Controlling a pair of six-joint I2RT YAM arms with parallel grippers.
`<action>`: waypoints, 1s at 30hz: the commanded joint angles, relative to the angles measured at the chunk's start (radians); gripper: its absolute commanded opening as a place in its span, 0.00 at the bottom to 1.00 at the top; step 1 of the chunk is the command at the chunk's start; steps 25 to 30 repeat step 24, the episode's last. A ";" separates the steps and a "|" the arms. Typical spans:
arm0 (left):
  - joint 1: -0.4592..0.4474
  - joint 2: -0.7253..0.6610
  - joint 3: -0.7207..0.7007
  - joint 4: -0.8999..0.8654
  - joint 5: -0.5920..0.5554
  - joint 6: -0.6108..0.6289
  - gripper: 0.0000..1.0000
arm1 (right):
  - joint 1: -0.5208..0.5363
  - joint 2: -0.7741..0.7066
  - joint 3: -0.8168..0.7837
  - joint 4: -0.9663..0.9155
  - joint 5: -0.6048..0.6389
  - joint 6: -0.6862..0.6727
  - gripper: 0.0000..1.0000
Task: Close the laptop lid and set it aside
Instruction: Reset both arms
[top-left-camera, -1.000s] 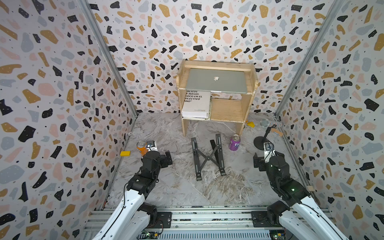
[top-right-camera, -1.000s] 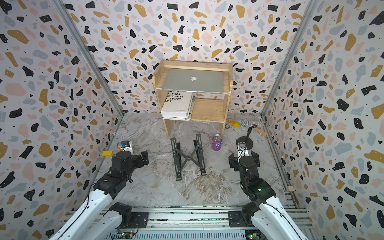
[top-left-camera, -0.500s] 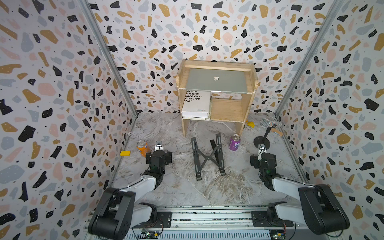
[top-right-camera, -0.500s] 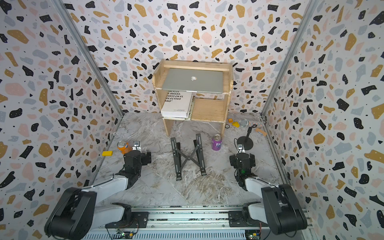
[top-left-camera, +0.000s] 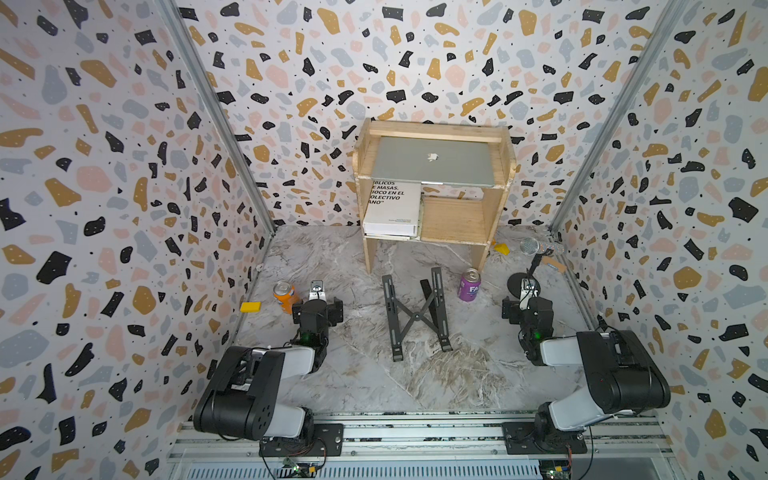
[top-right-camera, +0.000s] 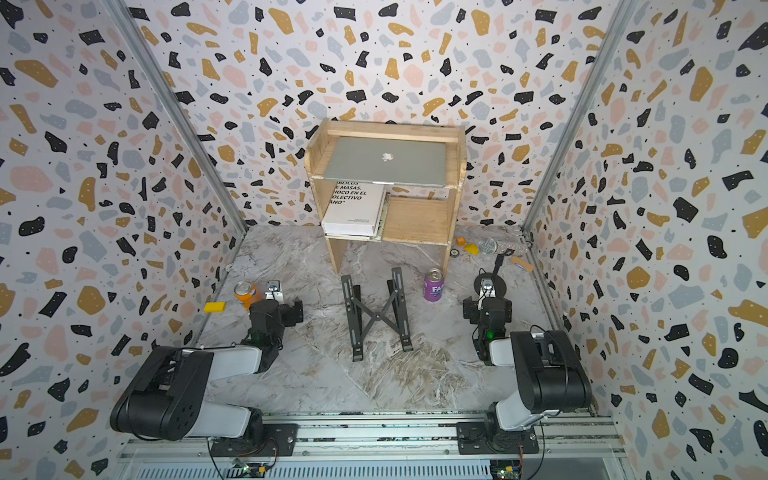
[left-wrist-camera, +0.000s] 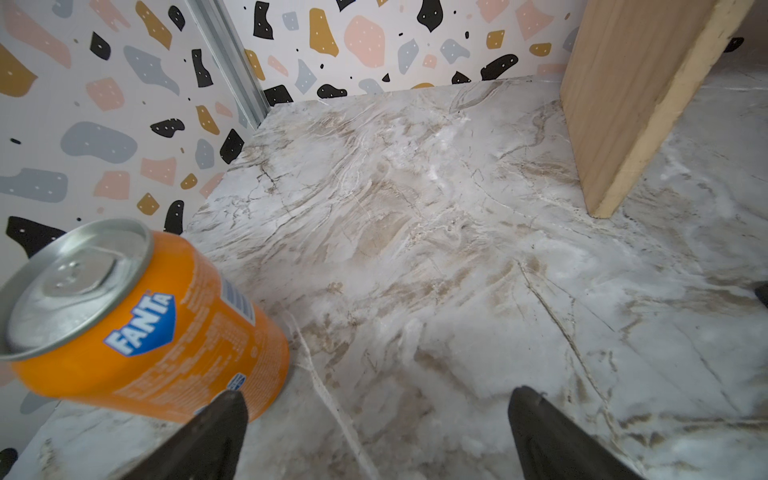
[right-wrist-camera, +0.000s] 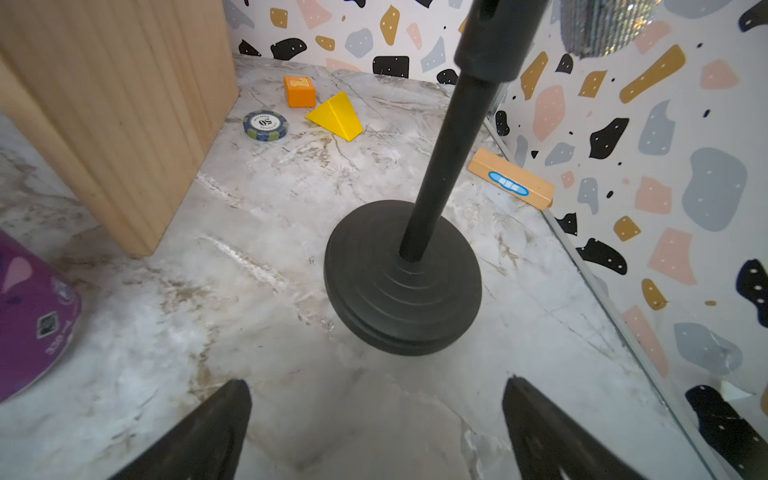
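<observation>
Task appears complete — laptop (top-left-camera: 432, 162) lies shut on the wooden shelf (top-left-camera: 432, 129). Fingers of left gripper (left-wrist-camera: 378, 397) and right gripper (right-wrist-camera: 378, 384) spread wide, empty — no further move seems needed.

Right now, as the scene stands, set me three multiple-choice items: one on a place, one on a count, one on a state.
1. Where is the laptop?
A) on the black stand
B) on the top level of the wooden shelf
C) under the book

2. How many drink cans are in view?
A) one
B) two
C) four

3. How is the laptop's lid?
A) shut flat
B) half raised
C) fully open

Answers:
1 B: it lies on the shelf's top board.
2 B: there is one orange can and one purple can.
3 A: only its plain outside with the logo shows.
</observation>
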 joint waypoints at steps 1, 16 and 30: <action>0.005 -0.014 -0.001 0.050 0.010 0.007 1.00 | -0.003 -0.021 0.014 -0.014 -0.010 0.019 1.00; 0.005 -0.011 0.001 0.049 0.010 0.008 1.00 | -0.004 -0.015 0.011 0.009 -0.010 0.018 1.00; 0.005 -0.012 0.000 0.047 0.010 0.009 1.00 | -0.004 -0.015 0.011 0.010 -0.011 0.017 1.00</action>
